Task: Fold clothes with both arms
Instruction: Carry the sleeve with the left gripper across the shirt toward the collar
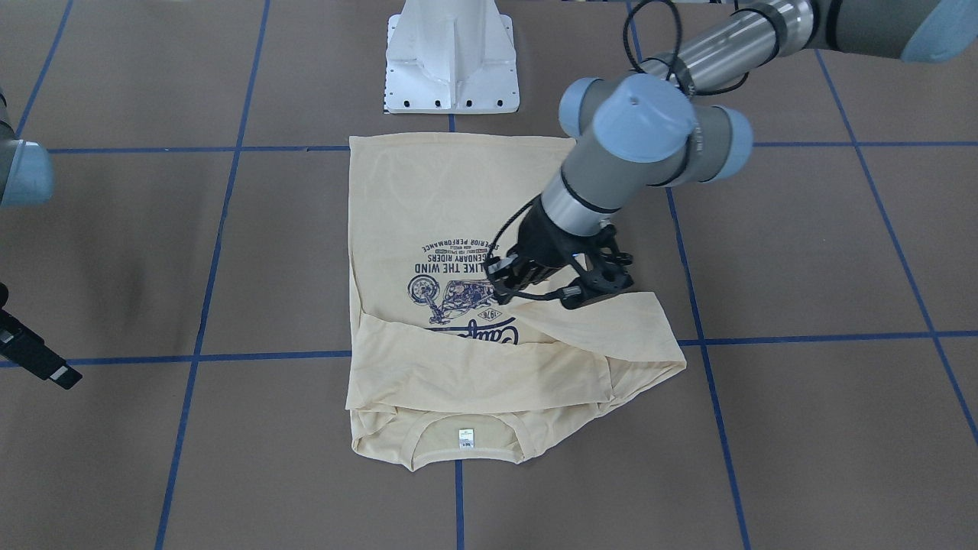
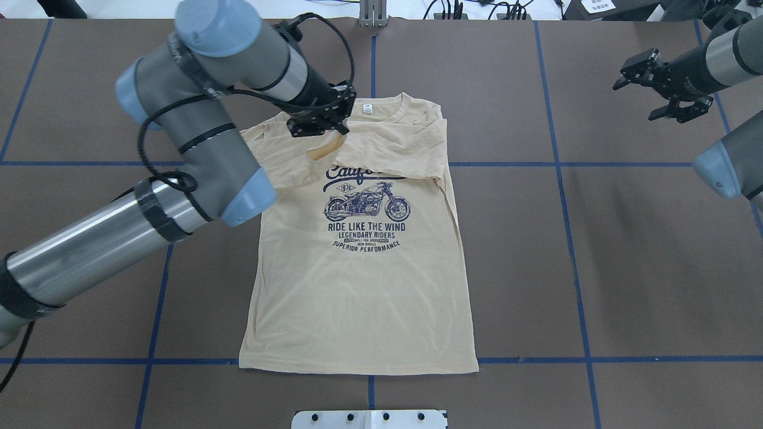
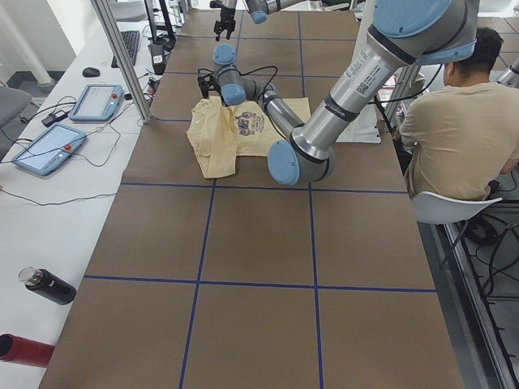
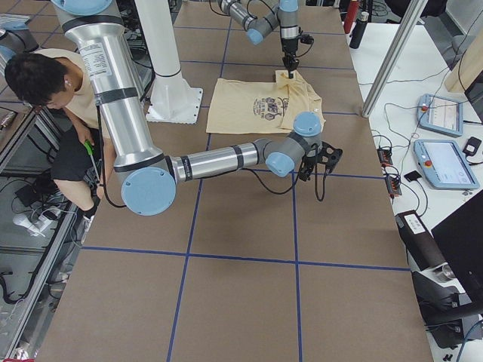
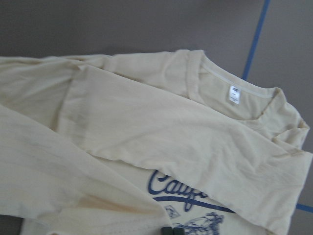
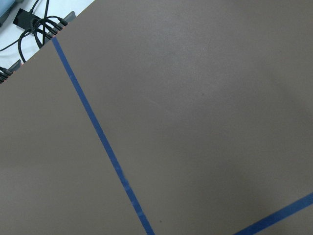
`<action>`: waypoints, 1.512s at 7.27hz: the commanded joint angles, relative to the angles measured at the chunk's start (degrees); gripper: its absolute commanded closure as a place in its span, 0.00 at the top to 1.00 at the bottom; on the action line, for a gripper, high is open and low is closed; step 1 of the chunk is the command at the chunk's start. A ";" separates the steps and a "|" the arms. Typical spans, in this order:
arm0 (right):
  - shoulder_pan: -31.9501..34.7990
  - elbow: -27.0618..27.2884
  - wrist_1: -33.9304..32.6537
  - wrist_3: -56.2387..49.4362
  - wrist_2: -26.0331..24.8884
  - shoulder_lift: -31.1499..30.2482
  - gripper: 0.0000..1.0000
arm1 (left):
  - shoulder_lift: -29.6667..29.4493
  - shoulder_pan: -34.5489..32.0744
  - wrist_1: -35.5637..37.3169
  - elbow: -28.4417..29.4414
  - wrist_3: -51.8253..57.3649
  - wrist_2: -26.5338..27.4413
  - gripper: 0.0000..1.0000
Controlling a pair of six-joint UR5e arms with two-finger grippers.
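Likely a robotics lab, blue-taped grid table (image 3: 251, 243), teach pendants (image 3: 96, 102), seated person (image 3: 458, 130)

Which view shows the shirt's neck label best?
Left wrist view: the neck label is large and unobstructed inside the collar. Front-facing and overhead views show it small; side views cannot resolve it; right wrist shows only table.

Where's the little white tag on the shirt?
Overhead view: the white neck label sits inside the T-shirt's collar, far end, just right of the left gripper.
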 commanded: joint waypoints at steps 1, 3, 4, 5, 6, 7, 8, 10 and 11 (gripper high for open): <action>0.03 -0.30 0.02 -0.04 -0.29 0.02 0.99 | -6.95 3.22 -0.20 4.12 -3.55 4.88 0.00; 0.03 -0.30 0.02 0.05 -0.65 0.19 0.99 | -11.87 3.93 -4.12 11.37 -5.14 6.29 0.00; 0.03 -0.30 0.02 0.05 -0.65 0.28 0.99 | -12.33 4.46 -4.94 12.02 -5.23 7.52 0.00; 0.03 -0.21 0.02 0.48 -0.56 0.46 0.99 | -12.77 4.81 -5.12 12.64 -5.23 7.54 0.00; 0.03 -0.29 0.02 0.66 -0.65 0.46 0.99 | -13.55 5.43 -7.12 14.65 -5.31 9.10 0.00; 0.03 -0.21 0.02 0.75 -0.65 0.63 0.99 | -14.52 6.56 -8.45 16.06 -5.23 10.42 0.01; -0.06 -0.21 0.11 0.84 -0.65 0.63 0.99 | -14.79 6.83 -8.55 16.68 -5.31 10.44 0.38; -0.32 0.84 0.20 3.98 -0.65 0.46 0.99 | -14.80 6.49 -7.59 15.73 -6.37 9.92 0.74; -2.32 4.15 0.20 8.35 -2.56 -0.33 1.00 | -9.05 6.05 -7.49 9.98 -5.93 9.30 0.74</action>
